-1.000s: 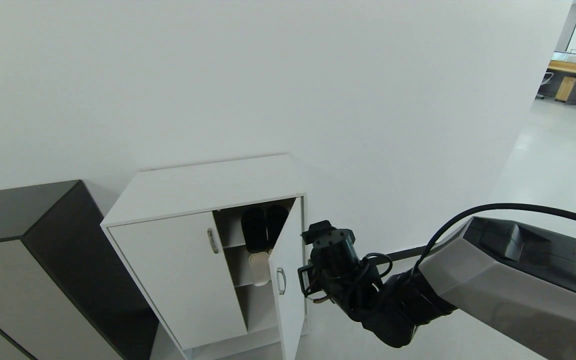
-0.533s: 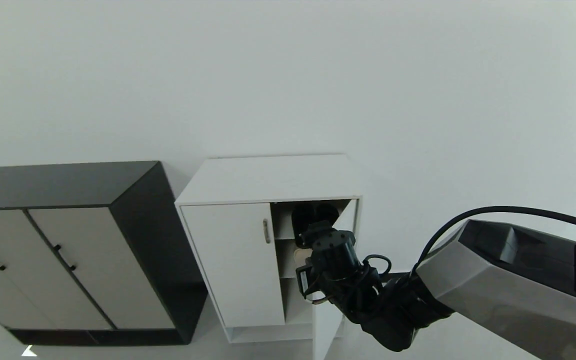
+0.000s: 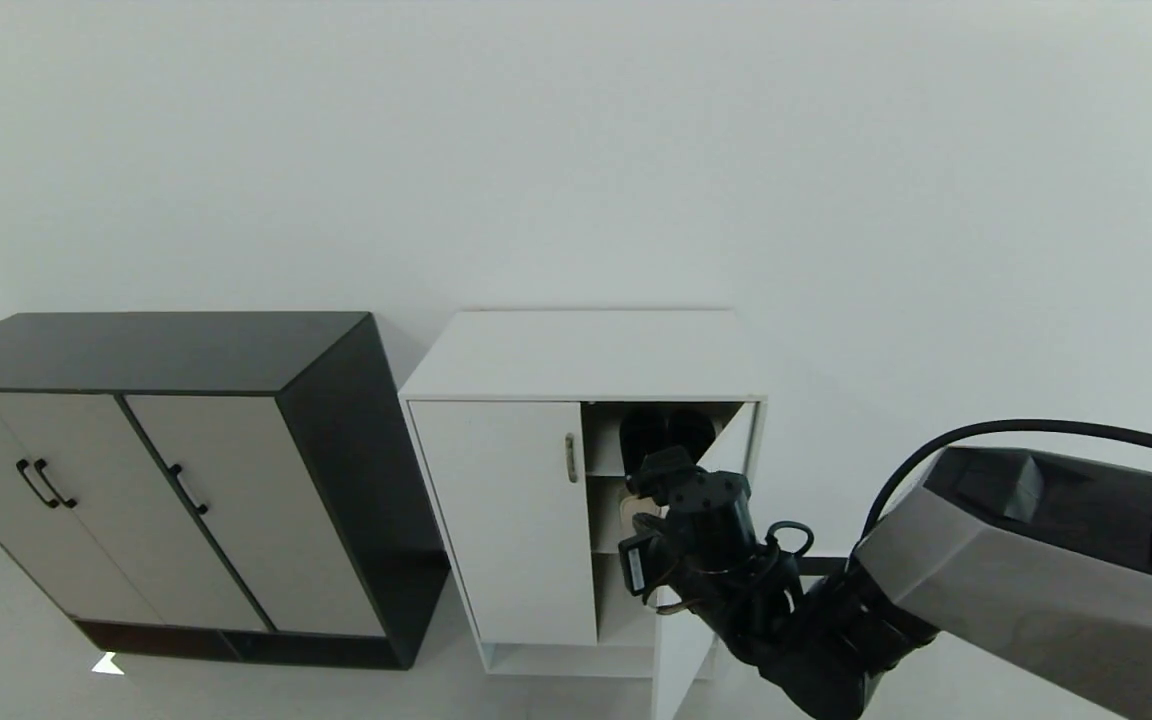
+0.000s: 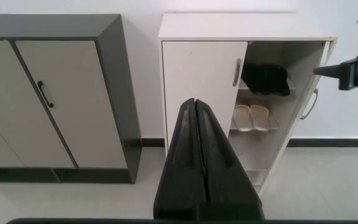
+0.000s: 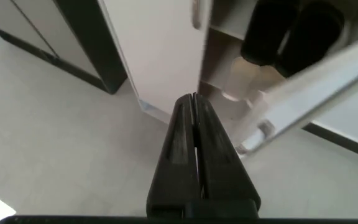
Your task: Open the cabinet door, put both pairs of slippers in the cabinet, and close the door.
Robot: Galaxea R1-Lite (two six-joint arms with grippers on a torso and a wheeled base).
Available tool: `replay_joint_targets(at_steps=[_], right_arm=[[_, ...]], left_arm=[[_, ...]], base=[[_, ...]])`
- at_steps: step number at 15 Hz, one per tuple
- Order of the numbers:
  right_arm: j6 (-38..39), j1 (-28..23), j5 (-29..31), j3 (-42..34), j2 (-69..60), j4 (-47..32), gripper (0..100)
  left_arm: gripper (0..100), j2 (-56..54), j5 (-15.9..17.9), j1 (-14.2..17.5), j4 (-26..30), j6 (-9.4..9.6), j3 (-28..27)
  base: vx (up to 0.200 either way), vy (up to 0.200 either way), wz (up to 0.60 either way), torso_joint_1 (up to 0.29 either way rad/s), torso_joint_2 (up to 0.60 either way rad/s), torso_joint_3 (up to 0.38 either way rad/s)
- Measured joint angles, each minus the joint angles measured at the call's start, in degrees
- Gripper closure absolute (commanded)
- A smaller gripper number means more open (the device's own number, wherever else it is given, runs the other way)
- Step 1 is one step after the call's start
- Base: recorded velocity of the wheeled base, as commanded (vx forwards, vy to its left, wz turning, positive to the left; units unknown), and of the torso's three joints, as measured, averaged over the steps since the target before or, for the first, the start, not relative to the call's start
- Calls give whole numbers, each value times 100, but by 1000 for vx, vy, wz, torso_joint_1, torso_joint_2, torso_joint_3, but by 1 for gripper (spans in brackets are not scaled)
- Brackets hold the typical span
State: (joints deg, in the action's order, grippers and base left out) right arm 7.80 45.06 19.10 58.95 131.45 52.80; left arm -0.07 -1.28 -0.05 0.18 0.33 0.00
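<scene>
The white cabinet [image 3: 576, 352] stands on the pale floor [image 4: 328, 186] just beside a dark cabinet [image 3: 341, 450], with a black pair of slippers [image 4: 265, 79] on its upper shelf [image 3: 602, 472] and a cream pair [image 4: 252, 117] on the shelf below [image 3: 608, 549].

right forearm [image 3: 1036, 570]: grey angular shell, black top panel
wrist [image 3: 711, 525]: black, round, thin looped wires
cable [image 3: 986, 427]: thick, black
left pincer [image 4: 194, 102]: black, tapered
right pincer [image 5: 194, 98]: black, tapered

no word, number, brand or sign could be read anywhere. the white cabinet [image 3: 576, 355] and the dark cabinet [image 3: 146, 350] beside it carried plain fronts, and a small white mark [image 3: 106, 663] on the floor near the dark cabinet showed no lettering that could be made out.
</scene>
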Motion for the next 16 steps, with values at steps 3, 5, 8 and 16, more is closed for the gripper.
replay_joint_targets(at_steps=[3,5,8,16], right_arm=[[0,-178,-158,-777,-439,38,100],[0,-276,-202,-1285,-717,52,100],[16,-457,-202,-1707,-912,77,100],[-41,-496,-191,-2205,-957,282,100]], left_arm=[[100,0,-2,2,0,0,0],[100,0,2,0,0,0,0],[100,0,9,2,-2,10,0],[100,0,9,0,2,11,0]], base=[[67,0,0,1,1,1],[200,0,0,0,2,2],[200,0,0,-4,2,6],[50,0,0,1,2,0]])
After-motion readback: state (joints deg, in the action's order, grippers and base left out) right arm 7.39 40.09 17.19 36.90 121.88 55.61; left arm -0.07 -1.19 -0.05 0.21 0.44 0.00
